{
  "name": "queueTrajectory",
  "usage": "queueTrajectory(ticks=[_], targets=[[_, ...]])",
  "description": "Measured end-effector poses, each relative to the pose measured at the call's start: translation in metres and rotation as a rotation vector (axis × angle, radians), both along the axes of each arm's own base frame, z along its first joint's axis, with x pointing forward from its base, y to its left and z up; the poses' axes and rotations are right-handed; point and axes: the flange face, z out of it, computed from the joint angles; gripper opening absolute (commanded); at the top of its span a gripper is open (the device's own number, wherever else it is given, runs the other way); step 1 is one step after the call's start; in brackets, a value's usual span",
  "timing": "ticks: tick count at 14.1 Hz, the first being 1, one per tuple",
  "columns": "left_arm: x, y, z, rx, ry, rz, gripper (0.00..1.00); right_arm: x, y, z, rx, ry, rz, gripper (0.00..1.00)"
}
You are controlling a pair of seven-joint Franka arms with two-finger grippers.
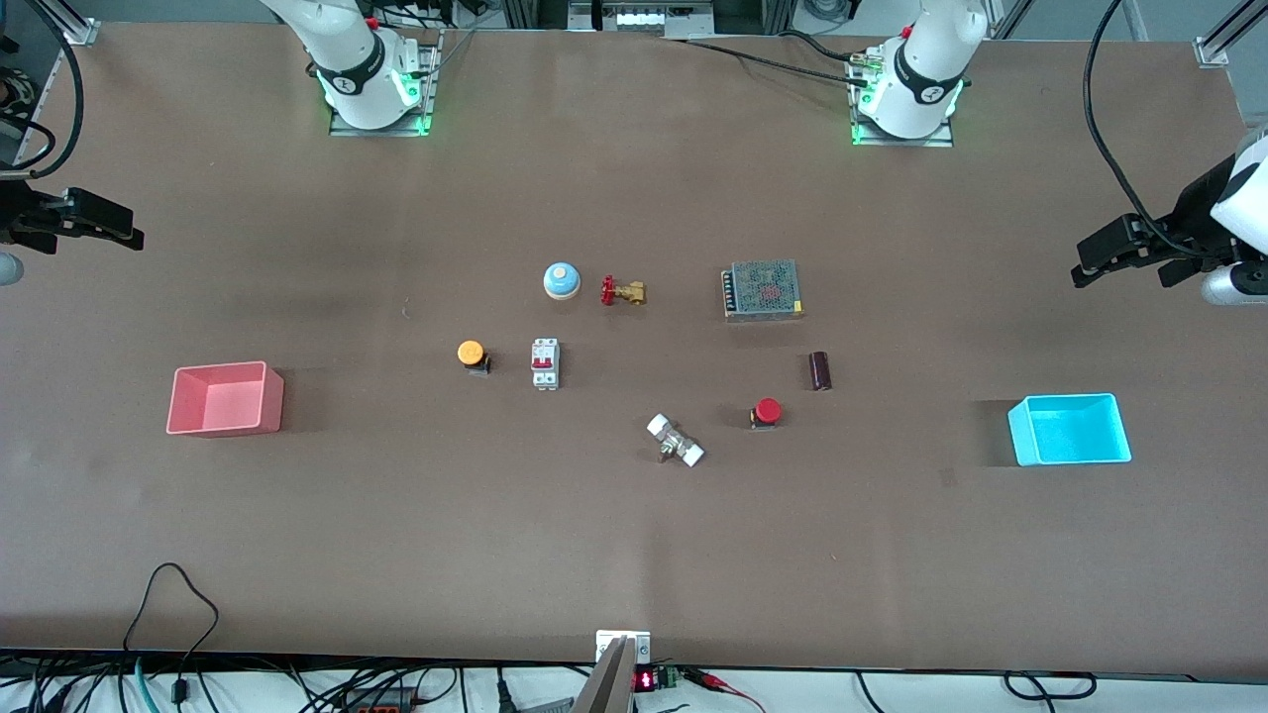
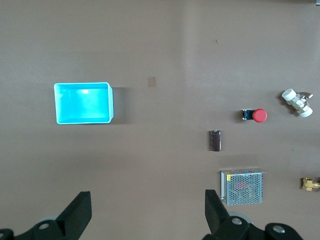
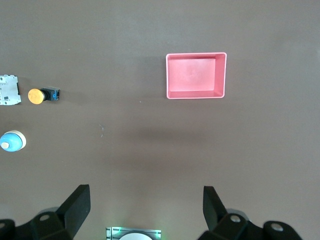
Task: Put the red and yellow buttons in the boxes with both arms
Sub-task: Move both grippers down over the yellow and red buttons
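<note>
The orange-yellow button (image 1: 472, 354) stands mid-table toward the right arm's end, also in the right wrist view (image 3: 40, 95). The red button (image 1: 767, 412) stands toward the left arm's end, also in the left wrist view (image 2: 256, 115). The pink-red box (image 1: 226, 398) (image 3: 196, 75) sits at the right arm's end, the cyan box (image 1: 1070, 429) (image 2: 82, 102) at the left arm's end. Both boxes are empty. My right gripper (image 1: 124, 230) (image 3: 146, 210) is open, empty and high over the table's edge. My left gripper (image 1: 1090, 259) (image 2: 148, 215) is likewise open and empty.
Mid-table stand a blue-and-white bell (image 1: 562, 280), a brass valve with red handle (image 1: 622, 291), a white circuit breaker (image 1: 545, 363), a metal mesh power supply (image 1: 762, 289), a dark cylinder (image 1: 819, 370) and a white pipe fitting (image 1: 676, 441).
</note>
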Motion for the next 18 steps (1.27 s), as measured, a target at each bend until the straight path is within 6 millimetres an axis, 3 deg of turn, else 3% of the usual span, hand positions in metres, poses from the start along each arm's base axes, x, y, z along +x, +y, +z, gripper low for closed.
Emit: queueTrajectory(ticks=[8, 11, 15, 18], targets=[[0.000, 0.003, 0.001, 0.013, -0.002, -0.019, 1.00, 0.001, 0.006, 0.000, 0.013, -0.003, 0.009, 1.00], [-0.001, 0.003, 0.001, 0.013, -0.001, -0.019, 1.00, 0.006, 0.006, -0.011, 0.021, 0.018, 0.008, 1.00], [0.003, -0.001, -0.013, 0.012, 0.029, -0.027, 1.00, 0.022, 0.024, -0.058, 0.031, 0.090, 0.038, 1.00], [0.020, -0.020, -0.059, 0.010, 0.108, -0.061, 1.00, 0.031, 0.041, -0.108, 0.027, 0.063, 0.064, 1.00]])
